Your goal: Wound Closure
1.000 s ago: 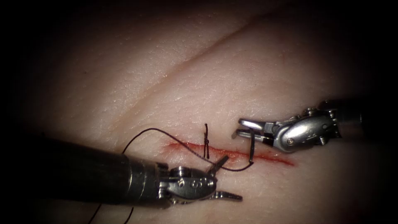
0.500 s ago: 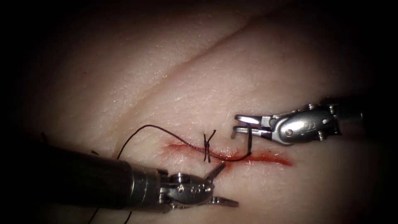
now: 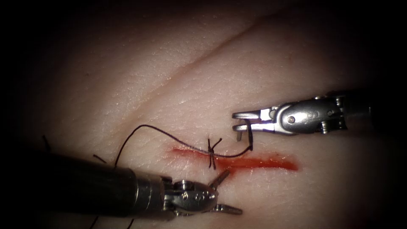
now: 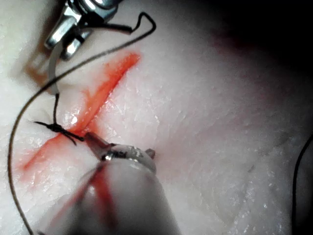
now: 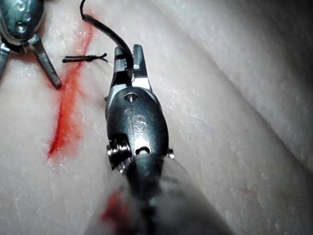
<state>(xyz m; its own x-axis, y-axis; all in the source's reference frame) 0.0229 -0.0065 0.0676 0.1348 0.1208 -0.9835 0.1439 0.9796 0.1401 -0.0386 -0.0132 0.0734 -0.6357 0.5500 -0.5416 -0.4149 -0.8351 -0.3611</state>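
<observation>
Right tool (image 3: 239, 121), risen and shifted left of its earlier place, jaws clamped on the needle (image 3: 250, 135) near its tail, needle out of the tissue (image 3: 178, 85); thread (image 3: 169, 135) curving slack past knot (image 3: 211, 149) on the cut (image 3: 254, 162); left tool (image 3: 227, 191), jaws apart, holds nothing.

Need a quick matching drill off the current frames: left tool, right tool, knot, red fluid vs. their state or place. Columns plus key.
Things:
1. left tool
2. right tool
3. knot
4. red fluid

States or places:
A. lies along the cut, mostly to the right of the knot
B. jaws spread, holding nothing
C. sits on the cut, short ends sticking out
D. jaws shut on the needle

Pairs: 1-B, 2-D, 3-C, 4-A
</observation>
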